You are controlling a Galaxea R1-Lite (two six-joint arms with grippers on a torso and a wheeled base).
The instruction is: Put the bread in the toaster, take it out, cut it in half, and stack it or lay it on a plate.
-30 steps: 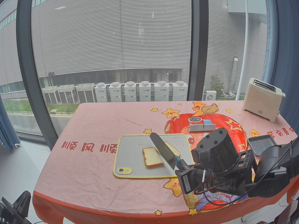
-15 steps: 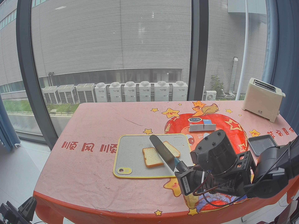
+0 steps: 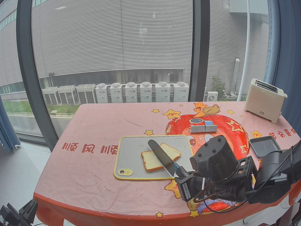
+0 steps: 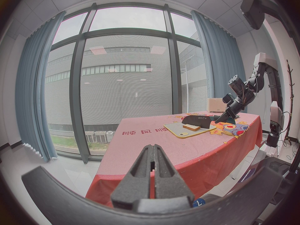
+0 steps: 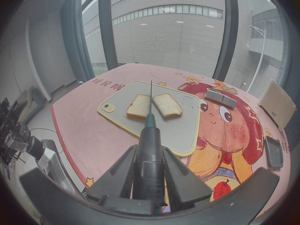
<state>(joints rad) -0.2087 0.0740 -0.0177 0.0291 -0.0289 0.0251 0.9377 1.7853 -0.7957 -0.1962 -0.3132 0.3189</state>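
Two halves of a bread slice lie on the grey, yellow-rimmed cutting board (image 3: 131, 151): the left half (image 3: 150, 161) and the right half (image 3: 171, 150). My right gripper (image 3: 184, 177) is shut on the handle of a dark knife (image 3: 161, 157), just off the board's near right corner. Seen from the right wrist, the blade (image 5: 151, 97) stands edge-down along the gap between the halves (image 5: 139, 106) (image 5: 167, 104). The toaster (image 3: 264, 99) stands at the far right corner, and a dark square plate (image 3: 265, 146) lies near the right edge. My left gripper (image 4: 153, 163) is shut and empty, low off the table's front left corner.
A grey knife block (image 3: 203, 128) lies behind the board near the table's middle. The left part of the pink tablecloth (image 3: 91, 173) is bare. A window with blue curtains runs behind the table.
The right gripper has lowered and drawn back a little, bringing the blade down between the halves. The left half has slid slightly left. The left gripper has sunk lower.
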